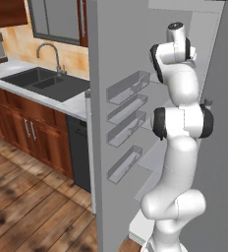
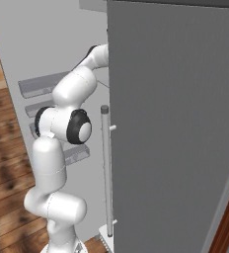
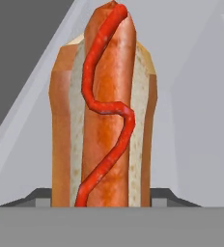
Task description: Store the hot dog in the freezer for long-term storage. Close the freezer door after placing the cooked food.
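We find the hot dog [image 3: 104, 111] standing directly ahead of the claw in the hand view, filling the centre of the frame from the bottom edge to the top. Its long axis runs straight up the picture, in line with the direction the hand looks. The grey fingers themselves cover the bun's lower end, so we judge from its closeness that the claw is gripping it, but we cannot tell this for certain.

Behind the hot dog, pale grey surfaces of the freezer [image 3: 201, 120] converge toward the top centre of the hand view. We read this as the hand pointing into the compartment, with a shelf beneath.

In the left base view the arm reaches up into the upper right, past the open freezer door [image 1: 102, 123] with its clear bins [image 1: 127, 107]. The door stands wide at frame centre.

In our judgement, releasing depends on the bun's far end clearing the shelf surface ahead.
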